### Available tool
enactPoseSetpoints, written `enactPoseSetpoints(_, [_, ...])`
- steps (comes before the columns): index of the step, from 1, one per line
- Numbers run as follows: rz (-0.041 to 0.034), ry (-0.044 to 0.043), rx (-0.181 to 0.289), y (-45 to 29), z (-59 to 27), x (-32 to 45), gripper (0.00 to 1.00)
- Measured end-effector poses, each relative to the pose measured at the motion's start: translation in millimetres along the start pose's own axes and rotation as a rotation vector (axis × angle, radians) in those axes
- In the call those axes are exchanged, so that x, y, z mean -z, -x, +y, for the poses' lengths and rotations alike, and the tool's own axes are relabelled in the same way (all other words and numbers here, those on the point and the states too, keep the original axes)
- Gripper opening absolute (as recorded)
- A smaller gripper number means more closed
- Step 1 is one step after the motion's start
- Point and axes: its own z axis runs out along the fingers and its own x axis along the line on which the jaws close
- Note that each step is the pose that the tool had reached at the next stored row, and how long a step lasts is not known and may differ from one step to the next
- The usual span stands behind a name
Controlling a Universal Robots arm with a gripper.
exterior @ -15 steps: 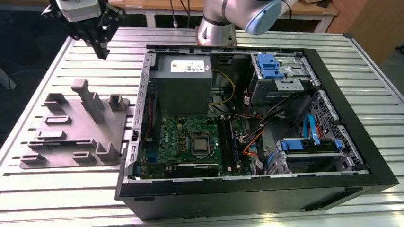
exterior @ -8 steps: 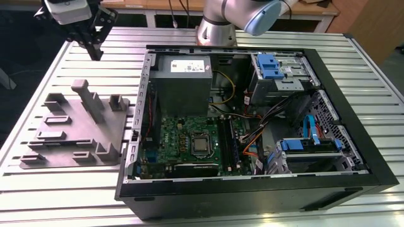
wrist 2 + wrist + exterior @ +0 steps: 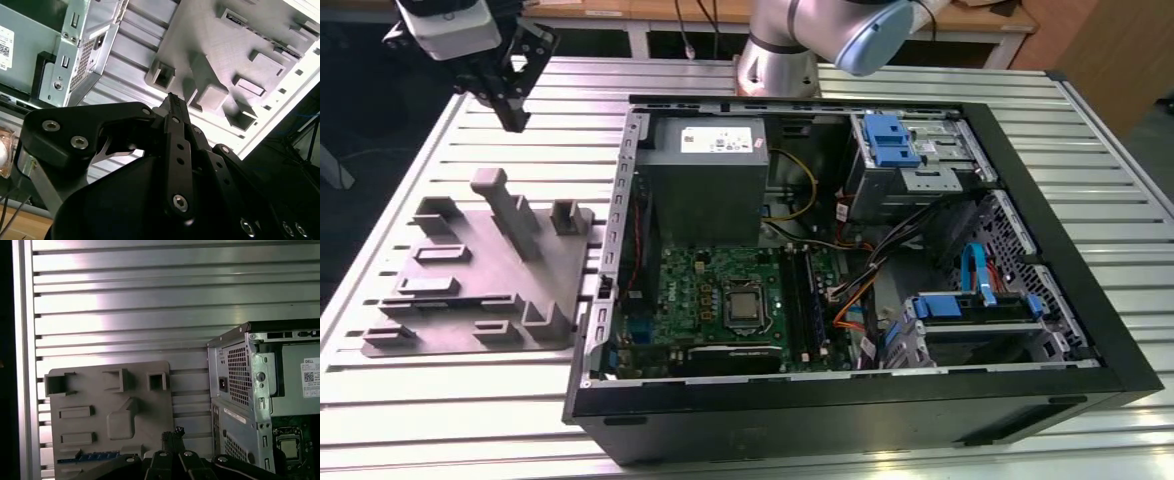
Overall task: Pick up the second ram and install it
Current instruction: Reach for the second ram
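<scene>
While the jaws are sitting shut, fingertips (image 3: 172,102) meeting w/ nothing btwn them in both wrist views, the gripper (image 3: 519,122) is hanging high over the slatted table (image 3: 427,400), near the far edge of the grey fixture plate (image 3: 474,280) at the exterior view's left. So, by my read, the pick-up step is at approach stage: nothing is being held and nothing is being touched. A long, thin, dark-bluish strip, prob. the second ram (image 3: 92,456), is sitting in a slot of that plate in the first wrist view, at the end away from the three upright blocks (image 3: 117,380). The gripper is hovering well apart from it. Getting hold of it is calling for the jaws to be opened first, then lined up across the stick's thin faces, w/ a straight drop so the tips aren't clipping the slot walls. Further out, the open PC case (image 3: 854,425) is lying beside the plate, w/ the green board (image 3: 707,290) and its long black sockets (image 3: 803,300) facing up. Whether one is already filled I can't tell.
</scene>
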Motion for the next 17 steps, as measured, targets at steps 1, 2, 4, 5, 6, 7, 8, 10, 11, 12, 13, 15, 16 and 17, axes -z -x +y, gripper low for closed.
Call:
enactPoseSetpoints(1, [0.0000,0.0000,0.000,-1.4,-0.3,-0.7,0.10])
enactPoseSetpoints(2, [0.0000,0.0000,0.000,-2.9,-0.5,-1.2,0.10])
enactPoseSetpoints(4, [0.0000,0.0000,0.000,-5.9,-1.1,-2.5,0.10])
enactPoseSetpoints(5, [-0.0001,0.0001,0.000,-7.6,-1.4,-3.3,0.10])
enactPoseSetpoints(6, [-0.0001,0.0001,0.000,-9.1,-1.7,-3.9,0.10])
enactPoseSetpoints(7, [-0.0001,0.0001,0.000,-10.7,-2.1,-4.6,0.10])
enactPoseSetpoints(8, [-0.0001,0.0001,0.000,-12.3,-2.6,-5.2,0.10])
enactPoseSetpoints(10, [0.0000,0.0000,0.000,-15.1,-3.7,-6.4,0.10])
enactPoseSetpoints(11, [0.0000,0.0001,0.000,-16.1,-4.4,-7.0,0.10])
enactPoseSetpoints(12, [0.0000,0.0000,0.000,-17.1,-5.2,-7.6,0.10])
enactPoseSetpoints(13, [0.0001,-0.0001,0.000,-18.0,-6.0,-8.2,0.10])
enactPoseSetpoints(15, [0.0000,0.0001,0.000,-19.8,-8.0,-9.5,0.10])
enactPoseSetpoints(16, [0.0000,0.0001,0.000,-20.5,-9.2,-10.0,0.10])
enactPoseSetpoints(17, [0.0000,0.0000,0.000,-21.3,-10.5,-10.5,0.10])
